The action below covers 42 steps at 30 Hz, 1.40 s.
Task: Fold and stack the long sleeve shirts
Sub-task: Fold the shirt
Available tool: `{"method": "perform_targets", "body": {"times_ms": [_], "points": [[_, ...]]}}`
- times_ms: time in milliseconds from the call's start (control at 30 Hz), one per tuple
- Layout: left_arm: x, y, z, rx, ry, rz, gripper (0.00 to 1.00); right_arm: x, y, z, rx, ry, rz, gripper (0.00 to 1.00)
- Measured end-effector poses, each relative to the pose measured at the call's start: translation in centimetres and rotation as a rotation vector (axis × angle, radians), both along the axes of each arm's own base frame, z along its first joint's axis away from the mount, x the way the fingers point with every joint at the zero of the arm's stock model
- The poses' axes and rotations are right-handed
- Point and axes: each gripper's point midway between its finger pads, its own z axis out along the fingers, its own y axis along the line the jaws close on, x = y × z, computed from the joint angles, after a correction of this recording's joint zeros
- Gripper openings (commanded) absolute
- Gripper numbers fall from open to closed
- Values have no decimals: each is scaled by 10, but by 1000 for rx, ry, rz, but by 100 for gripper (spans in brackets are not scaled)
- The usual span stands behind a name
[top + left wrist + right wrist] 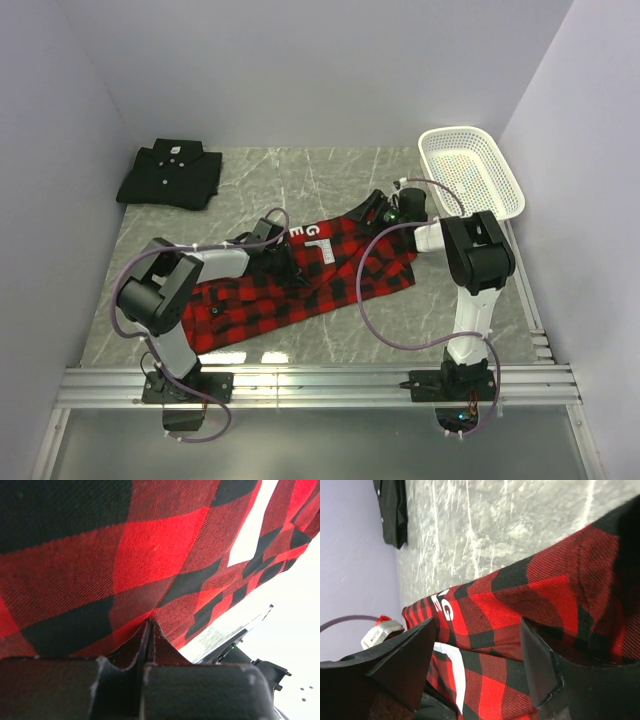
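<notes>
Left wrist view: plaid shirt (150, 555) fold clamped in left gripper (149, 626).

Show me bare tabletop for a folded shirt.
Bare marble tabletop: the far strip between the black shirt and the white mesh basket. Crowded: the middle, with the plaid shirt, left gripper and right gripper.

Folds and the left arm (215, 258) cover part of the white letters (316, 235) on the plaid shirt (335, 285), leaving them unreadable. From above, the left claw (285, 263) has its tips lost in dark cloth. The right wrist view's top edge crops the black shirt (395, 515).
</notes>
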Motion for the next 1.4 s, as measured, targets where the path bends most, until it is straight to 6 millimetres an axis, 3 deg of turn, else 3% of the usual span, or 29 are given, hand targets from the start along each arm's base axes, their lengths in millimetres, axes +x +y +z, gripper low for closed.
{"method": "perform_targets", "body": {"times_ms": [167, 367, 433, 600, 767, 933, 967, 1133, 1233, 1400], "points": [[-5, 3, 5, 20, -4, -8, 16, 2, -8, 2, -32, -12, -36, 75], [-1, 5, 41, 39, -109, -22, 29, 2, -23, 8, -114, -17, -63, 75], [5, 5, 55, 48, -152, -23, 35, 1, -27, 19, -151, -30, -67, 76], [27, 21, 85, 156, -265, 14, 64, -5, -31, 64, -262, -84, -80, 79], [58, 55, 107, 293, -361, 80, 79, -39, -20, 91, -430, -89, -73, 74], [82, 109, 111, 433, -386, 173, 93, -85, -18, 77, -566, -4, -43, 70], [85, 122, 109, 461, -377, 198, 98, -93, -22, 70, -586, 19, -41, 70], [96, 169, 99, 557, -336, 293, 99, -134, -46, 19, -693, 187, -29, 69], [101, 186, 84, 596, -293, 312, 98, -144, -53, 3, -726, 243, -28, 69], [100, 204, 40, 624, -174, 328, 94, -147, -59, -21, -781, 308, -23, 69]]}}
